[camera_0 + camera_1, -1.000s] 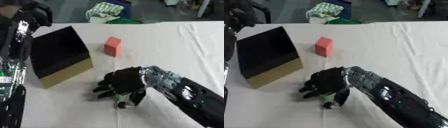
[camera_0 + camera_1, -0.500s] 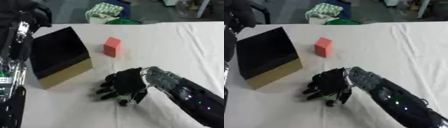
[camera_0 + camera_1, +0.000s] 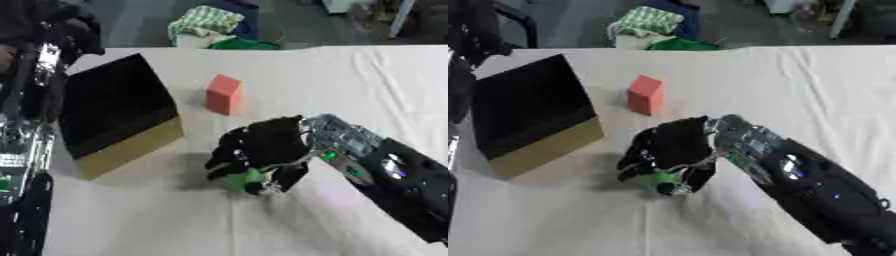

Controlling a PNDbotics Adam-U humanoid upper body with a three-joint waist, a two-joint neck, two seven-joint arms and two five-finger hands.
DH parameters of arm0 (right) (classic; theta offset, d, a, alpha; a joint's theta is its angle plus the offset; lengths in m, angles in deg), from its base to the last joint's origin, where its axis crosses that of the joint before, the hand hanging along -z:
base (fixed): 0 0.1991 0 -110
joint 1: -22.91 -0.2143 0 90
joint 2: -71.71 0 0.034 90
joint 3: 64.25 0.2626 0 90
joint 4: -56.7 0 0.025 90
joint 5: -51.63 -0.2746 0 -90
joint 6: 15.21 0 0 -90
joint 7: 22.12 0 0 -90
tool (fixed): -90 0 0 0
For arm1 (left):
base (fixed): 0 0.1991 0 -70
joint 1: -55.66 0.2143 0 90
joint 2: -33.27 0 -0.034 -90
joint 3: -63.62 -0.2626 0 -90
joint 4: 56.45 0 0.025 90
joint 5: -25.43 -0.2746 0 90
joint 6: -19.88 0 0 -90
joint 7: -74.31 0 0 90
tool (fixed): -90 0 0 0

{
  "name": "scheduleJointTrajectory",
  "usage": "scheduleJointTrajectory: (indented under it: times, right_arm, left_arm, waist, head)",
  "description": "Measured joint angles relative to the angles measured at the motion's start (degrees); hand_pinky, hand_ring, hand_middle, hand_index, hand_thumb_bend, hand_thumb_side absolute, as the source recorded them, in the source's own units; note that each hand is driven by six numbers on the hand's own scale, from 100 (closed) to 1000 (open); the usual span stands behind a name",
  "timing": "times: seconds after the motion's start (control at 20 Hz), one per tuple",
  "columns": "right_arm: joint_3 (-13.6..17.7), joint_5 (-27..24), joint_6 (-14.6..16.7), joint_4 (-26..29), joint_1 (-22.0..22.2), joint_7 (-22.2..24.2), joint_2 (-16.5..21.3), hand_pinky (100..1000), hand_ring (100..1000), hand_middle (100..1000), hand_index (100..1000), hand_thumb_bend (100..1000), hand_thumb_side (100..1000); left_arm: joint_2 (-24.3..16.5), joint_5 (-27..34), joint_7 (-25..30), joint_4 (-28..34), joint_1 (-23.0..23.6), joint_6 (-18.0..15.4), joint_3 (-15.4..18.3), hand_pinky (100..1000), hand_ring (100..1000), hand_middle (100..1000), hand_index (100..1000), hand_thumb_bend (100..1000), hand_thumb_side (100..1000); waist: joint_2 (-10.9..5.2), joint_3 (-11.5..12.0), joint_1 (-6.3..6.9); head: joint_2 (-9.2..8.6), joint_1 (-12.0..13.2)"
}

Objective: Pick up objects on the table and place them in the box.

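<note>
My right hand (image 3: 262, 147) hangs just above the middle of the white table, fingers curled round a small green object (image 3: 241, 179) that shows below the palm. A red block (image 3: 222, 94) stands upright on the cloth behind the hand, apart from it. The box (image 3: 114, 115), black with a tan lower side, sits at the left with its dark opening facing up and right. My left arm (image 3: 31, 100) runs along the left edge beside the box; its dark hand is visible at the top-left corner.
The white cloth (image 3: 350, 80) covers the table, with open room to the right and front. Beyond the far edge lie a green checked cloth (image 3: 206, 20) and a green item (image 3: 245, 44).
My right hand has closed round the green object and risen a little from the cloth, drifting slightly right. The red block and box have stayed put.
</note>
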Motion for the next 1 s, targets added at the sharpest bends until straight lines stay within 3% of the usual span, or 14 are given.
scheduleJointTrajectory:
  times: [0.4,0.5,0.8,1.0]
  right_arm:
    - [1.8,-9.9,-5.6,1.7,-0.5,5.6,0.4,874,871,858,1000,100,296]
    - [1.8,-11.3,-6.5,1.9,-0.4,6.5,0.4,877,883,924,1000,100,307]
    - [1.8,-13.2,-8.3,4.3,-0.3,8.3,0.9,863,919,1000,1000,111,403]
    - [1.5,-11.6,-8.7,7.0,-0.3,8.7,1.0,851,923,1000,1000,188,447]
  left_arm:
    - [0.0,0.0,0.0,0.0,0.0,0.0,0.0,707,579,577,879,100,747]
    - [0.0,0.0,0.0,0.0,0.0,0.0,0.0,707,579,577,879,100,746]
    - [0.0,0.0,0.0,0.0,0.0,0.0,0.0,707,579,577,879,100,745]
    - [0.0,0.0,0.0,0.1,0.0,0.0,0.0,707,579,577,879,100,743]
  waist:
    - [-0.14,0.2,-0.04]
    - [-0.14,0.2,-0.05]
    - [-0.14,0.1,-0.37]
    - [-0.14,0.2,-0.34]
  head:
    - [0.0,0.0]
    - [0.0,0.0]
    - [0.0,0.1]
    - [0.0,0.0]
